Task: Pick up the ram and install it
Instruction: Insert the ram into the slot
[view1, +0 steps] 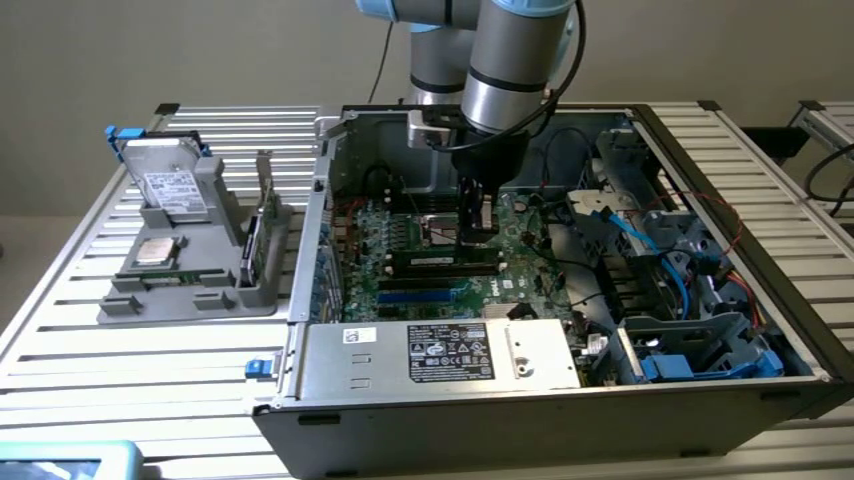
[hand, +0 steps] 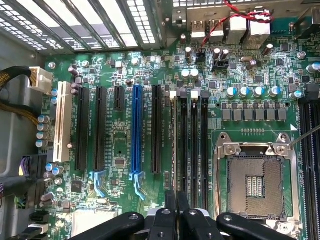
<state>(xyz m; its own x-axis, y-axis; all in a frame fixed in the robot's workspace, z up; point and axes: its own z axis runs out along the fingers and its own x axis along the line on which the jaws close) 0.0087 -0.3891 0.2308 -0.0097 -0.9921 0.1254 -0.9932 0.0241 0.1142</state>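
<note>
Far left on the slatted worktop (view1: 67, 310) sits a grey holder (view1: 134, 300) w/ a hard drive (view1: 174, 185) propped up and a processor chip (view1: 158, 251) lying flat in front of it. Next over, the open PC case (view1: 534, 420). Inside, the ram (view1: 441, 262) stands on edge in a black memory slot on the motherboard (view1: 400, 245), label facing out. The claw (view1: 478, 238) is closed, tips at the ram, a little off its middle toward the exterior view's right; can't tell if it's pinching it. Wrist view: closed claw (hand: 176, 210) over the slots, empty CPU socket (hand: 255, 180) beside them. Blue cables (view1: 654, 250) further right.
</note>
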